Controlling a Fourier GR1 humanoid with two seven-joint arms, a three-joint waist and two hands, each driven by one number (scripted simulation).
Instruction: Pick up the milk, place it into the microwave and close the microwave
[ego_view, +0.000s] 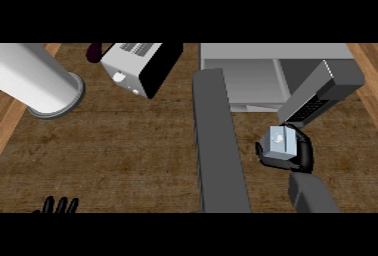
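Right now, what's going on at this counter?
The robot's right hand is curled around a small milk carton, holding it just in front of the open microwave. The microwave door is swung wide open toward the robot. The milk is not inside yet. The left hand rests at the lower left edge. A toaster and a white cylinder sit further left.

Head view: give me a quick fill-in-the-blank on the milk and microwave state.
1. The milk carton is held by the robot's ____ hand.
2. The microwave has its door ____.
3. The left hand shows at the view's lower ____ edge.

Missing words: right; open; left
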